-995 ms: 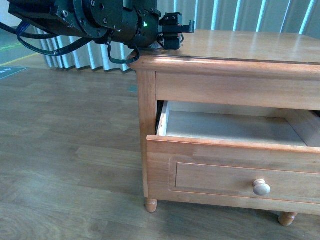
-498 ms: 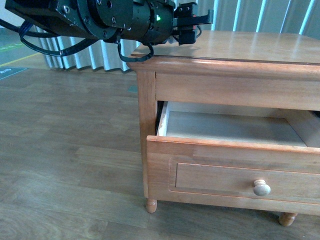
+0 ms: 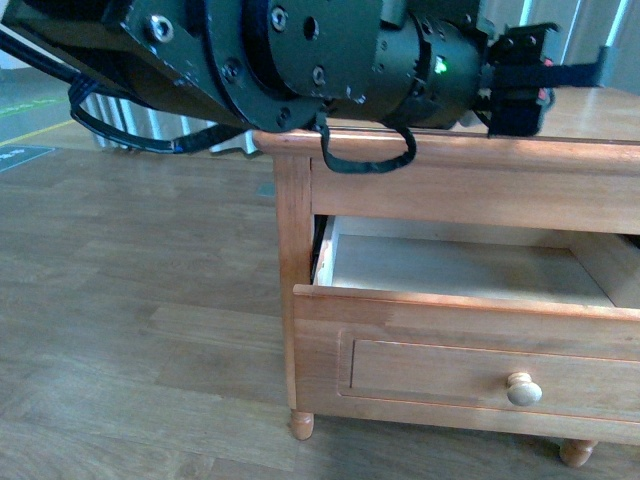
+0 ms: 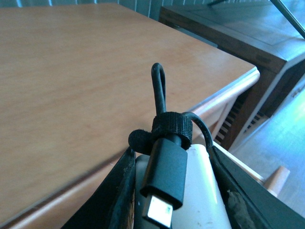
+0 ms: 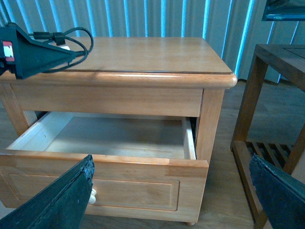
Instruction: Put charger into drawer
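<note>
Charger pinched between left jaws, over cabinet top edge; right jaws spread

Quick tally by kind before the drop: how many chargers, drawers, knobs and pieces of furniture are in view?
charger: 1
open drawer: 1
knob: 1
light-brown cabinet: 1
dark side table: 1
Total: 5
</note>
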You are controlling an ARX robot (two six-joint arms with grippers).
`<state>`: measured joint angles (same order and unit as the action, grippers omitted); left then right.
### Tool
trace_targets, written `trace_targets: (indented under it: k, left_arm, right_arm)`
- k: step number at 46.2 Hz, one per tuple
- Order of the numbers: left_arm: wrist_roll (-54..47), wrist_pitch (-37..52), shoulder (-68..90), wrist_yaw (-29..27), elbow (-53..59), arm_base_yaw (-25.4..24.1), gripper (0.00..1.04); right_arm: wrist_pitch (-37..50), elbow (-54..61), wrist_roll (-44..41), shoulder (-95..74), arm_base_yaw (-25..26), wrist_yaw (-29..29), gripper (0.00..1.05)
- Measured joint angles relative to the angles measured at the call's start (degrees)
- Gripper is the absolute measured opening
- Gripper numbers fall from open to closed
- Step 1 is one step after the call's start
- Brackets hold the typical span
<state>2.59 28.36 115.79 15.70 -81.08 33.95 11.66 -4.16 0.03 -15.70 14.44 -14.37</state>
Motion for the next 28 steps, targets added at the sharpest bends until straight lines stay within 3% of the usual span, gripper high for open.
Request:
trace_targets:
  k: [13, 28]
  left_arm:
    - [-0.87, -0.68, 0.85, 1.51, 1.14, 2.58, 0.41]
    - [0.74, -0.96, 7.67, -1.73, 1.36, 1.57, 0.41]
  right_arm:
    - [0.0, 0.0, 0.0, 0.0, -0.02, 0.0, 0.96]
    - [0.0, 0.0, 0.0, 0.0, -0.02, 0.02, 0.96]
